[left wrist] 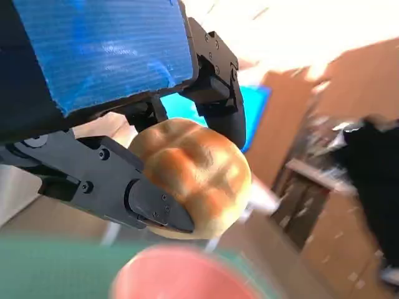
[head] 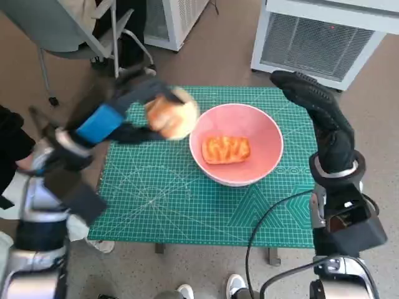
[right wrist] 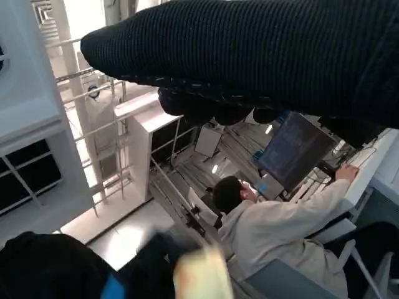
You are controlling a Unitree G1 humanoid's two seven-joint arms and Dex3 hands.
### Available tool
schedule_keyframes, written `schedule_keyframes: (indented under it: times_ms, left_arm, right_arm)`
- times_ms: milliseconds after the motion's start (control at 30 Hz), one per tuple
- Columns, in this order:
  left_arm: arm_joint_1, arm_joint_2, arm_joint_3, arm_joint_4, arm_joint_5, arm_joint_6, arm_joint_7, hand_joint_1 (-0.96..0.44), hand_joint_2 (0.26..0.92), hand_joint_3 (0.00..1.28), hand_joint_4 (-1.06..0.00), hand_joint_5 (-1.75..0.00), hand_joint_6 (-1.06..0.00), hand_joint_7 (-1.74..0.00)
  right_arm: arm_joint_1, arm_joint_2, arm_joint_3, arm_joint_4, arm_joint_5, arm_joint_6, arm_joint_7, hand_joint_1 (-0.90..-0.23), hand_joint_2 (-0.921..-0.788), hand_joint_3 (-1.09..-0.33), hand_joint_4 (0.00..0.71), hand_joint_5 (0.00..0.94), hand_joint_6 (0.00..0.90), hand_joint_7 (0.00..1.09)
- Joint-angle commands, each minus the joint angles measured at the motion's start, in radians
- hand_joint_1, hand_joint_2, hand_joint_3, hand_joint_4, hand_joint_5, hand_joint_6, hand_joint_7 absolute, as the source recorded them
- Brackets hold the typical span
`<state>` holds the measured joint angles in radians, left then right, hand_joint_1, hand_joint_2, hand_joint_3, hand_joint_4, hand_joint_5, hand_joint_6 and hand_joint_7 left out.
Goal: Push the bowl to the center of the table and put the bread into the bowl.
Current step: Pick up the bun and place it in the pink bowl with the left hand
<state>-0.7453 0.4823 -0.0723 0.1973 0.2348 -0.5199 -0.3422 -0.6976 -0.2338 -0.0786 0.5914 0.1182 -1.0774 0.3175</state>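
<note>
A pink bowl [head: 249, 128] stands near the middle of the green cutting mat, with a flat golden pastry [head: 225, 149] lying inside it. My left hand [head: 128, 109] holds a round bread roll [head: 170, 113] in the air just left of the bowl's rim. In the left wrist view the black fingers [left wrist: 156, 202] clasp the roll [left wrist: 193, 174] above the blurred pink bowl [left wrist: 177, 274]. My right hand [head: 318, 109] hovers at the mat's right edge, beside the bowl, fingers stretched out and holding nothing. In the right wrist view the glove [right wrist: 268, 56] fills the upper part.
The green mat [head: 187, 199] covers the small table. A white cabinet [head: 321, 37] stands beyond the table's far right, a chair [head: 68, 31] at the far left. A person [right wrist: 274, 224] sits at a desk in the right wrist view. Shoes [head: 237, 286] show below the table.
</note>
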Motion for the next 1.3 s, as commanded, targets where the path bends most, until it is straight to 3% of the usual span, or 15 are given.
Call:
schedule_keyframes:
  times_ms: [33, 233, 467, 600, 633, 667, 700, 767, 900, 1033, 1300]
  left_arm:
    - [-0.097, -0.052, -0.079, 0.128, 0.069, -0.042, 0.016, 0.0, 0.92, 0.03, -0.71, -1.06, -0.68, -1.18]
    - [-0.193, -0.114, -0.164, 0.339, 0.142, -0.075, 0.032, 0.0, 0.916, 0.04, -0.72, -1.04, -0.68, -1.19]
    - [-0.259, -0.187, -0.246, 0.554, 0.2, -0.06, 0.027, 0.0, 0.92, 0.11, -0.62, -1.13, -0.61, -1.28]
    - [-0.284, -0.207, -0.288, 0.636, 0.22, -0.009, -0.041, 0.0, 0.921, 0.22, -0.52, -1.26, -0.44, -1.42]
    - [-0.288, -0.209, -0.296, 0.649, 0.222, 0.002, -0.058, -0.06, 0.908, 0.2, -0.48, -0.95, -0.4, -1.11]
    - [-0.291, -0.21, -0.3, 0.656, 0.222, 0.008, -0.066, -0.08, 0.911, 0.18, -0.5, -0.78, -0.41, -0.95]
    - [-0.295, -0.212, -0.307, 0.667, 0.221, 0.021, -0.089, -0.11, 0.915, 0.14, -0.53, -0.51, -0.44, -0.69]
    - [-0.303, -0.213, -0.319, 0.681, 0.219, 0.049, -0.143, -0.19, 0.918, 0.11, -0.45, -0.21, -0.44, -0.37]
    - [-0.296, -0.2, -0.31, 0.662, 0.191, 0.085, -0.209, -0.27, 0.92, 0.09, -0.32, -0.05, -0.41, -0.18]
    - [-0.259, -0.208, -0.24, 0.649, 0.102, 0.072, -0.21, -0.31, 0.921, 0.08, -0.21, -0.01, -0.36, -0.09]
    - [-0.192, -0.248, -0.079, 0.654, -0.06, -0.128, -0.043, -0.39, 0.921, 0.09, -0.12, 0.0, -0.31, -0.04]
  right_arm:
    - [0.001, -0.001, -0.001, 0.011, 0.003, 0.001, -0.001, -0.563, -0.921, -0.787, 0.254, 0.0, 0.06, 0.47]
    - [0.005, 0.0, -0.002, 0.0, -0.005, -0.002, -0.007, -0.56, -0.921, -0.787, 0.255, 0.001, 0.062, 0.46]
    - [0.016, -0.009, -0.006, -0.021, -0.017, -0.004, -0.014, -0.57, -0.921, -0.79, 0.254, 0.0, 0.063, 0.46]
    - [0.02, -0.014, -0.011, -0.03, -0.03, -0.002, -0.025, -0.57, -0.921, -0.796, 0.248, 0.0, 0.064, 0.46]
    - [0.022, -0.014, -0.011, -0.032, -0.033, -0.001, -0.027, -0.57, -0.921, -0.799, 0.247, 0.0, 0.066, 0.46]
    - [0.022, -0.015, -0.011, -0.034, -0.035, -0.001, -0.029, -0.57, -0.921, -0.8, 0.246, 0.0, 0.066, 0.46]
    - [0.024, -0.016, -0.012, -0.037, -0.037, 0.0, -0.032, -0.57, -0.921, -0.802, 0.246, 0.0, 0.066, 0.47]
    - [0.026, -0.018, -0.014, -0.044, -0.043, 0.003, -0.039, -0.567, -0.921, -0.806, 0.246, 0.0, 0.069, 0.47]
    - [0.03, -0.021, -0.018, -0.053, -0.05, 0.01, -0.049, -0.561, -0.921, -0.809, 0.25, 0.002, 0.07, 0.47]
    - [0.031, -0.024, -0.021, -0.063, -0.05, 0.024, -0.056, -0.555, -0.921, -0.81, 0.252, 0.003, 0.07, 0.48]
    - [0.026, -0.026, -0.026, -0.097, -0.031, 0.072, -0.064, -0.545, -0.921, -0.808, 0.25, 0.002, 0.074, 0.48]
